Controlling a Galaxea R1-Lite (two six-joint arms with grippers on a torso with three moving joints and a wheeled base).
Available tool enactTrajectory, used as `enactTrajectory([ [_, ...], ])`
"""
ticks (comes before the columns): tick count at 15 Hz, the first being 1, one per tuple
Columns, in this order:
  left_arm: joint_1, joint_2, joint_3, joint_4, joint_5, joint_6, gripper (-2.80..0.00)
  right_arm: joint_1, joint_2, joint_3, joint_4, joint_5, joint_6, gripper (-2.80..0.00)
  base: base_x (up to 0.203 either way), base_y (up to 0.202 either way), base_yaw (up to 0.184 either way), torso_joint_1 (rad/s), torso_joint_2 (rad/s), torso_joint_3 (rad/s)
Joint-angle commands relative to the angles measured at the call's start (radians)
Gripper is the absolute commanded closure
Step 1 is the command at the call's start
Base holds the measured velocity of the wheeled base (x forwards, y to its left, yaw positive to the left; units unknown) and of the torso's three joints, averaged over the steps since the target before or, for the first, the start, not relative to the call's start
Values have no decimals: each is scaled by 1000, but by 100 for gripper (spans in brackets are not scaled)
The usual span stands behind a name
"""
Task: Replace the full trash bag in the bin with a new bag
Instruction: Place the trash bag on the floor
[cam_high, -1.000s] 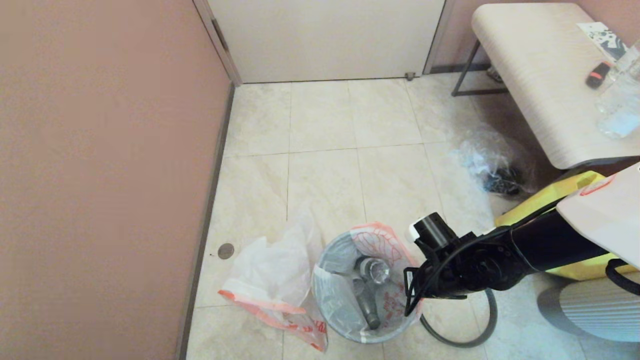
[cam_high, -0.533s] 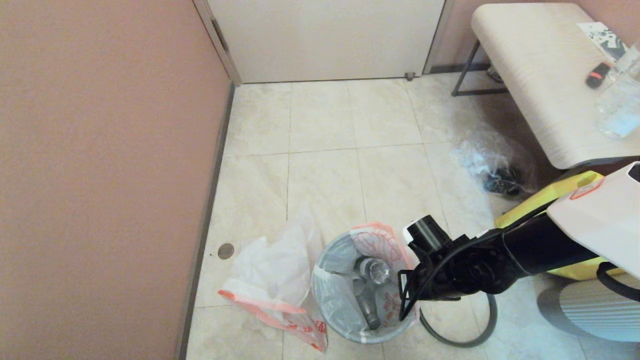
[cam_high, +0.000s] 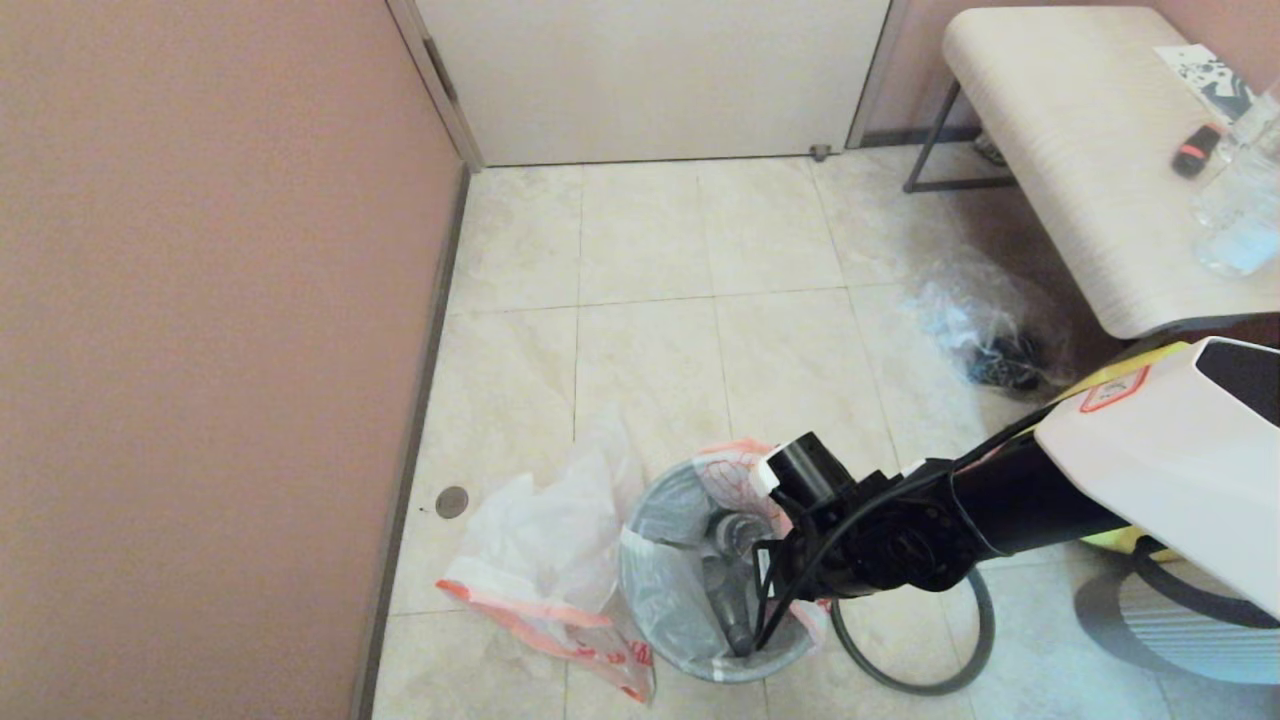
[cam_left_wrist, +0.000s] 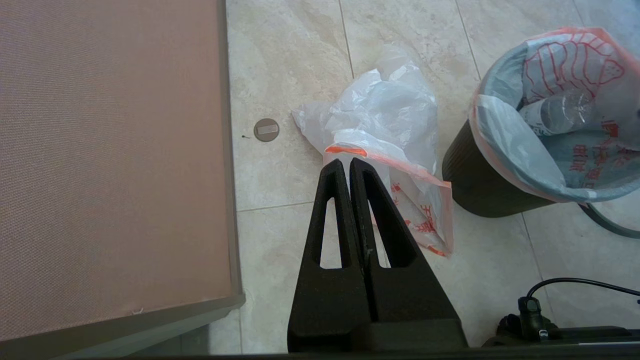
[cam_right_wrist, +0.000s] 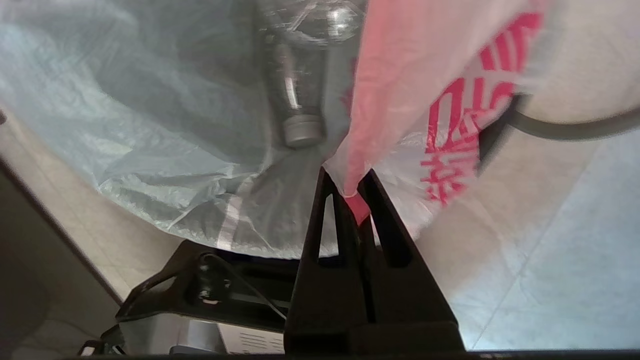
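The dark round bin (cam_left_wrist: 480, 190) stands on the tiled floor, lined with a full translucent bag (cam_high: 670, 600) printed in red. Plastic bottles (cam_high: 735, 590) lie inside. My right gripper (cam_high: 765, 630) reaches over the bin's right rim. In the right wrist view it (cam_right_wrist: 350, 182) is shut on the bag's pink edge (cam_right_wrist: 395, 100). The bin's loose dark hoop (cam_high: 940, 680) lies on the floor right of the bin. A crumpled new bag (cam_high: 540, 560) lies left of the bin. My left gripper (cam_left_wrist: 346, 162) hangs shut and empty above that bag's (cam_left_wrist: 385, 115) near edge.
A pink wall (cam_high: 200, 350) runs along the left, with a floor drain (cam_high: 452, 501) beside it. A bench (cam_high: 1080, 150) stands at the back right. Under it sit a clear bag of dark items (cam_high: 990, 330) and a yellow tote (cam_high: 1130, 375). A ribbed grey object (cam_high: 1190, 620) is at the right.
My right gripper has moved left over the bin's opening, drawing the bag's red-printed edge inward. The left gripper's earlier position is not shown.
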Motion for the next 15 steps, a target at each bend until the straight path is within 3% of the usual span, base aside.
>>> enactTrajectory([
  [1, 0, 0, 0, 0, 0, 0, 0, 11, 31, -17, 0, -3, 2, 0, 0, 0, 0, 0, 0, 0],
  [8, 0, 0, 0, 0, 0, 0, 0, -7, 143, -88, -1, -7, -25, 0, 0, 0, 0, 0, 0, 0],
  [15, 0, 0, 0, 0, 0, 0, 0, -35, 330, -296, 38, -12, -42, 0, 0, 0, 0, 0, 0, 0],
])
